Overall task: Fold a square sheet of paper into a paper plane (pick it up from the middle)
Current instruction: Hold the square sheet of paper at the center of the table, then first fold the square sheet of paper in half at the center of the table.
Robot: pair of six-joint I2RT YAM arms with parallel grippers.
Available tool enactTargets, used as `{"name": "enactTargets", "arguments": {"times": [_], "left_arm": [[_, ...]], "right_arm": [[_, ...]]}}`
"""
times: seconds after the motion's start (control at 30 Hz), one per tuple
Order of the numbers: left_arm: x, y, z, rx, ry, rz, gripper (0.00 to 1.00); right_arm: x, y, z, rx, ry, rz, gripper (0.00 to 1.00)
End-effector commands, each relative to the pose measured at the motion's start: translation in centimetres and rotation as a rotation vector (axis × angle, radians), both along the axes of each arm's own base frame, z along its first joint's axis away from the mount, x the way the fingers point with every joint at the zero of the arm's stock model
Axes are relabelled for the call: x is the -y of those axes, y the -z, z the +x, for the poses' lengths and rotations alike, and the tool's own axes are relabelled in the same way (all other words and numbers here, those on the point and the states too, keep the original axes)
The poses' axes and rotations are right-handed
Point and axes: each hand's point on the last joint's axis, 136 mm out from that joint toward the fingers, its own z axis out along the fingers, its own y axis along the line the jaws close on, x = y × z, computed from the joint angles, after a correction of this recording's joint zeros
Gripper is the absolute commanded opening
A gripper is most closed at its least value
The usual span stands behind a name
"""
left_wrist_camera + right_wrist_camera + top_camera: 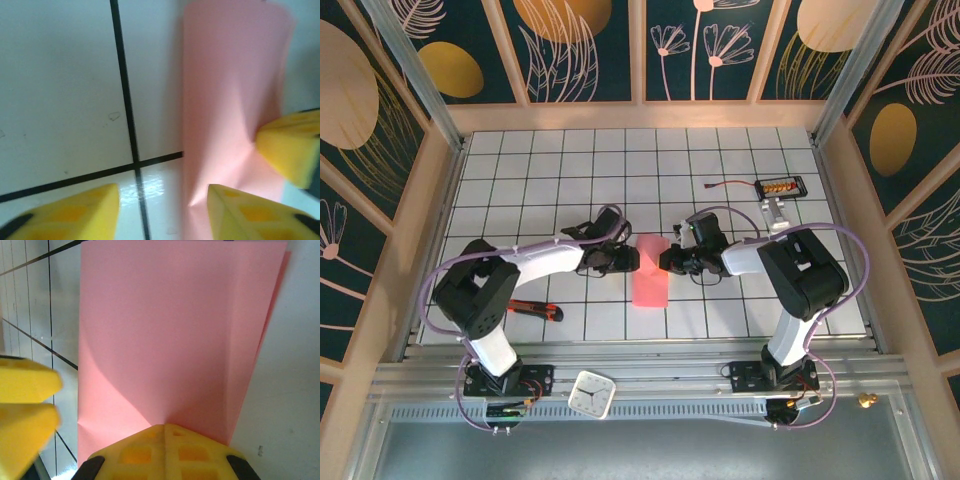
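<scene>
Right gripper (165, 436) is clamping the pink paper (170, 330) at its edge. Left gripper (162, 196) is closing beside it. The paper is probably limp and creases easily, so edge grips are best.

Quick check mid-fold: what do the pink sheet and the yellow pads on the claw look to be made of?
Pink sheet: thin matte paper, it seems; soft creases fan out from where it is pinched. Yellow pads: probably moulded rubber or soft plastic, matte, with square recessed pockets.

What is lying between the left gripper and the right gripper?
The folded square sheet of paper lies between left gripper and right gripper, in the top view.
</scene>
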Motion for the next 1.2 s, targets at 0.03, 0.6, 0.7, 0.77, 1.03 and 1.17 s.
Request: {"name": "enactTargets", "arguments": {"times": [0.03,0.6,0.7,0.77,1.03,1.17], "left_arm": [[2.9,-2.7,-0.4,-0.001,0.021,-0.201,0.26],[-0.3,5.5,-2.8,-0.137,0.022,-0.003,0.06],[-1.3,6.1,-2.9,-0.133,0.012,0.040,0.06],[-1.8,6.2,-2.9,-0.130,0.013,0.060,0.06],[1.2,0.2,-1.0,-0.004,0.047,-0.116,0.12],[3.3,-1.2,-1.9,-0.041,0.070,-0.267,0.13]], "right_arm": [[3.9,6.1,-3.0,-0.154,0.064,-0.207,0.00],[4.5,6.5,-2.9,-0.165,0.072,-0.216,0.00],[4.5,6.6,-3.0,-0.169,0.073,-0.220,0.00],[4.6,6.6,-3.0,-0.169,0.072,-0.223,0.00],[4.7,6.6,-3.0,-0.170,0.075,-0.229,0.00],[4.8,6.7,-3.1,-0.171,0.073,-0.232,0.00]]}}
